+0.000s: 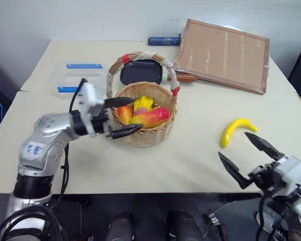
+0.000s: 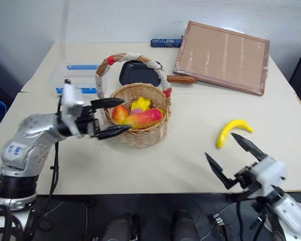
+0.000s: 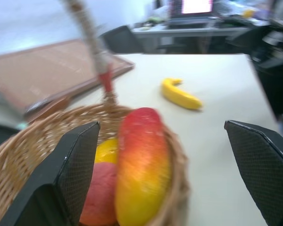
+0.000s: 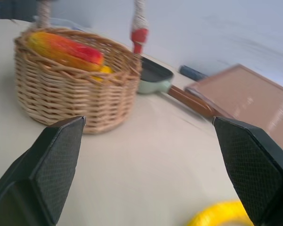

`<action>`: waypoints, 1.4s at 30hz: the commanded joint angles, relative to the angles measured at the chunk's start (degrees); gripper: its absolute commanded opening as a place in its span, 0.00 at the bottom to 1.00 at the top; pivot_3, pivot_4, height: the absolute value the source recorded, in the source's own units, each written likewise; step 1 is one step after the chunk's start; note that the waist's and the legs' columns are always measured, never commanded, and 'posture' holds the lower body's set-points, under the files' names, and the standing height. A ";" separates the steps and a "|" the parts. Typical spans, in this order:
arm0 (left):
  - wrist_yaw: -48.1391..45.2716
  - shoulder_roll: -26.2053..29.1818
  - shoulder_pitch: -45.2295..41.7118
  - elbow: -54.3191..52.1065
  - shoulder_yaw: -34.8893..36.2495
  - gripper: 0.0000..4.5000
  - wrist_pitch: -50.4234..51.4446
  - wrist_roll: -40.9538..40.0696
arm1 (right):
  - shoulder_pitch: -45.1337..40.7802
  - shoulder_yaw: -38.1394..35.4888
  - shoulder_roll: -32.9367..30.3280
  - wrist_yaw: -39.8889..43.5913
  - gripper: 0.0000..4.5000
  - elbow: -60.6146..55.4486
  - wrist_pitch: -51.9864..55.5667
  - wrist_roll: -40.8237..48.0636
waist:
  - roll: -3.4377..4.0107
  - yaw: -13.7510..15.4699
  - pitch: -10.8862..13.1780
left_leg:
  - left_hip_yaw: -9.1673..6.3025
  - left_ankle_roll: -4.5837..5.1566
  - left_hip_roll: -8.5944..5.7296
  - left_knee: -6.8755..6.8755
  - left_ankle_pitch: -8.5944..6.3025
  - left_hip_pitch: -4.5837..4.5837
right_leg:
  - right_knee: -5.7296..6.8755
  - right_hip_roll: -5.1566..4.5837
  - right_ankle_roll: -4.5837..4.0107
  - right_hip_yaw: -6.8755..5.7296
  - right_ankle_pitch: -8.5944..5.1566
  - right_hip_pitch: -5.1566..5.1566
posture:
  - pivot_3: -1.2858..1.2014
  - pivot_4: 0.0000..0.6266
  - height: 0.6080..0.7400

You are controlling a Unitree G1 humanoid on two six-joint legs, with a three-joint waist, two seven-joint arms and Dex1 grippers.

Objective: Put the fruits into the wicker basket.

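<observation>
A: Status note. Wicker basket (image 1: 143,118) sits mid-worktop (image 1: 190,160). Inside it: the mango (image 1: 149,117) lying across the top, a yellow piece (image 1: 143,103) behind it, an orange-red piece (image 1: 123,114) toward the robot's left, a bit of pink between them. Banana (image 1: 237,129) is the one fruit outside, on the worktop well to the robot's right of the basket.

B: Grippers?

A: Left gripper (image 1: 121,117) has its jaws spread wide and holds nothing; one finger sits over the rim, the other outside the near wall, so the jaws straddle the basket's left edge. Right gripper (image 1: 245,153) is also released and empty, low at the near edge, just short of the banana.

B: Risks from here?

A: Three, all judgement.
1. Left finger over the rim looks close to the wicker and the handle (image 1: 115,68). If the arm pulls back without lifting, it could catch the rim and drag or tip the basket, which is light. The mango rides high and would probably roll out first.
2. Banana is curved, smooth plastic. A pinch near the tip or across the arch may squirt it sideways, possibly toward the worktop's right edge.
3. Carrying the banana in, the right arm has to clear the arched handle; clipping it would shove the basket toward the pan (image 1: 140,72) behind it.

B: Mitigation?

A: Lift left clear first; grasp the banana mid-body.
</observation>
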 commanded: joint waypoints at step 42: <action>-0.96 1.08 22.33 -12.49 11.24 1.00 -1.75 -4.99 | -48.44 10.32 -8.99 -25.01 0.06 17.62 60.67 1.92 | 0.08 -0.44 -0.02 | 0.28 0.14 -0.02 0.04 0.03 -0.39 | 0.40 -0.10 0.02 0.30 0.03 -0.75 | 0.52 0.24 1.00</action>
